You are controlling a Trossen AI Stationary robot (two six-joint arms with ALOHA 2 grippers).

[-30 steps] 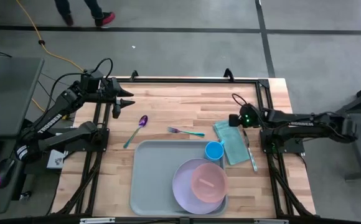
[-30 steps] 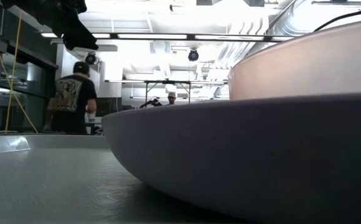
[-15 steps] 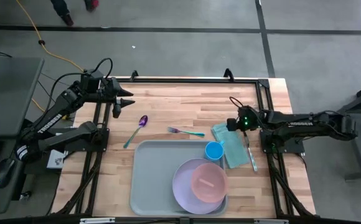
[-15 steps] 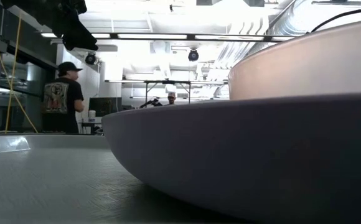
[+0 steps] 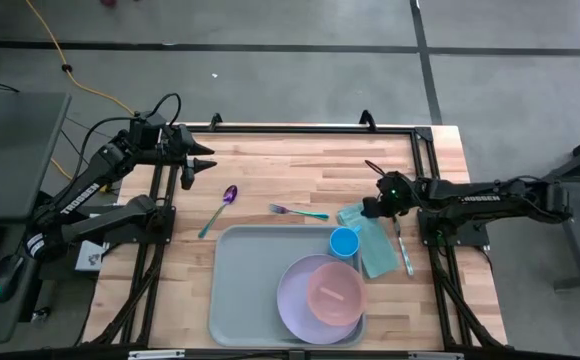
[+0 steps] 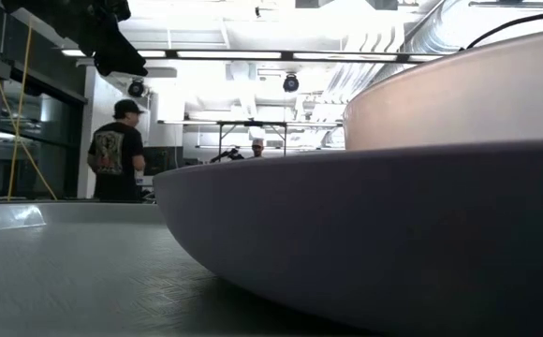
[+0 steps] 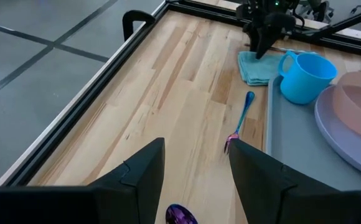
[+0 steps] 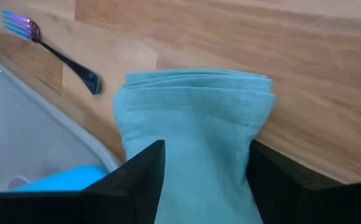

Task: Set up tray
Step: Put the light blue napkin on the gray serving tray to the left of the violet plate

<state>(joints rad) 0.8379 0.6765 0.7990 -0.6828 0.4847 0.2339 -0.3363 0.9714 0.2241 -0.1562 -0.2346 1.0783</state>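
Observation:
The grey-blue tray (image 5: 255, 285) lies at the table's near edge. On it are a lavender plate (image 5: 295, 295) with a pink bowl (image 5: 335, 292) in it and a blue cup (image 5: 344, 242). A folded teal cloth (image 5: 373, 245) lies flat just right of the tray, with a knife (image 5: 403, 250) along its right side. My right gripper (image 5: 370, 212) is open and slants down over the cloth's far end (image 8: 199, 106), one finger on each side. My left gripper (image 5: 208, 165) hangs open above the far left corner, holding nothing. My right gripper has one finger (image 8: 144, 177) on each side of the teal cloth's far folded end (image 8: 196, 134), slanting down from the table's right. I cannot tell whether the fingers touch the cloth, which lies flat on the table.
A fork (image 5: 298, 211) and a purple spoon (image 5: 220, 207) lie on bare wood beyond the tray's far rim. A black frame (image 5: 310, 128) borders the table. A person (image 6: 114, 150) stands in the room behind.
My right gripper has moved a little toward the table's near left, over the cloth's far end, and has turned at the wrist. The person in the background has walked about.

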